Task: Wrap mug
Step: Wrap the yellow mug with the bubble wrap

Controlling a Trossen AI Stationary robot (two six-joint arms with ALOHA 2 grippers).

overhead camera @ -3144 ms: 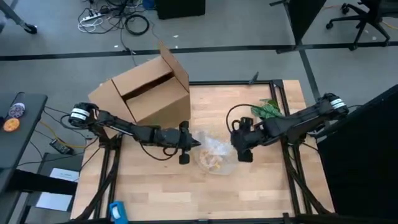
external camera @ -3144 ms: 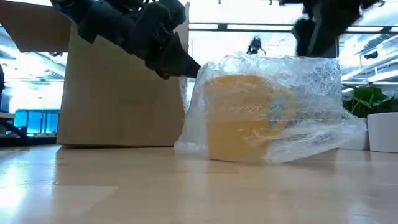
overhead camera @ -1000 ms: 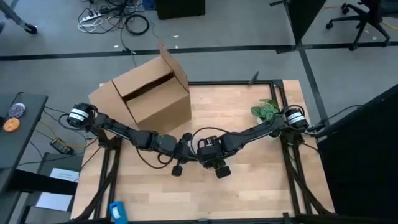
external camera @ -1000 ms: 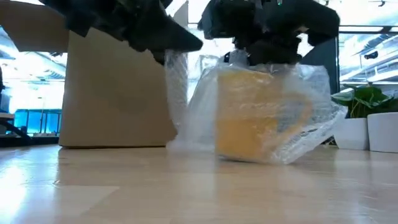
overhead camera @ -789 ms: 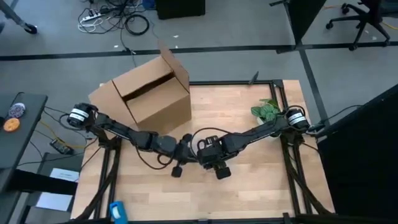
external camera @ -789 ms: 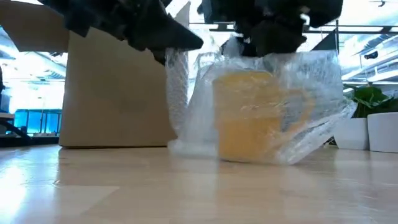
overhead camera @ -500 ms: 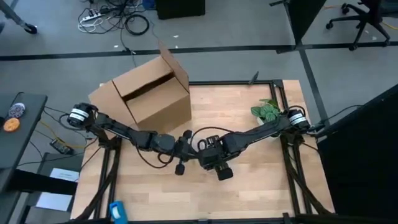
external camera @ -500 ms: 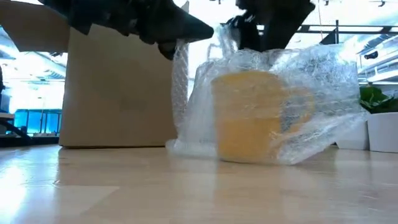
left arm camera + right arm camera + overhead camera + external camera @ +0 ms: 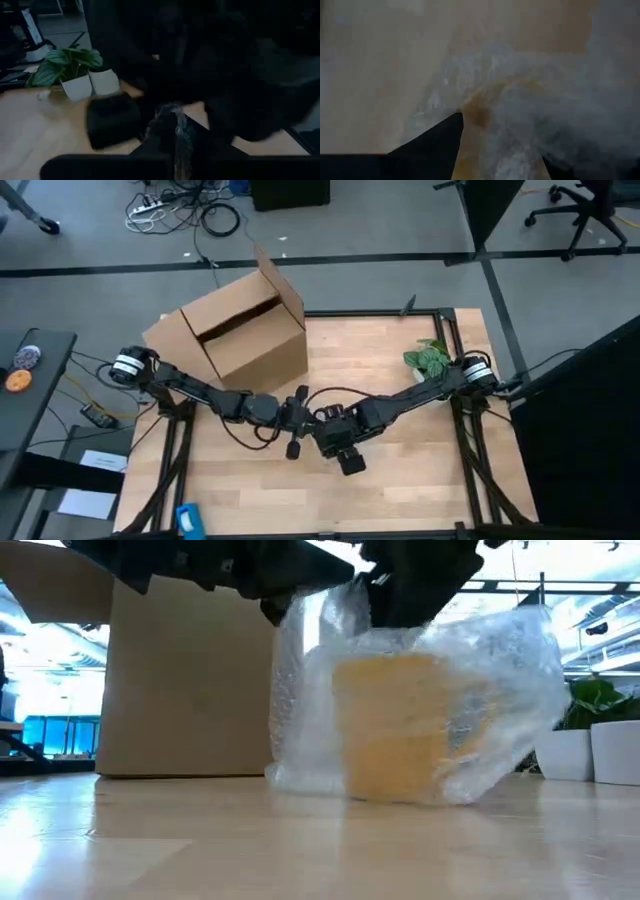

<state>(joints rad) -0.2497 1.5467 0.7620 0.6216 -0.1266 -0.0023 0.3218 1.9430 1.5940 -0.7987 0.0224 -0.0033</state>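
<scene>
Both grippers, left (image 9: 300, 585) and right (image 9: 400, 595), meet just above the mug (image 9: 400, 725), which stands on the desk beside the cardboard box (image 9: 190, 680), swathed in bubble wrap (image 9: 500, 690). Left jaws seem pinched on a raised flap; the right jaws I cannot tell. Wrapping looks underway, and next the flap likely needs folding over the mug.

grey floor (image 9: 400, 220), cables (image 9: 185, 210), office chair (image 9: 580, 205)

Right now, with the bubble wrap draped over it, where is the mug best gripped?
Probably from above, pincer across the rim of the mug: it stands upright, and bubble wrap bunches around its sides and handle. Both pincers crowd above it, so the approach looks tight.
</scene>
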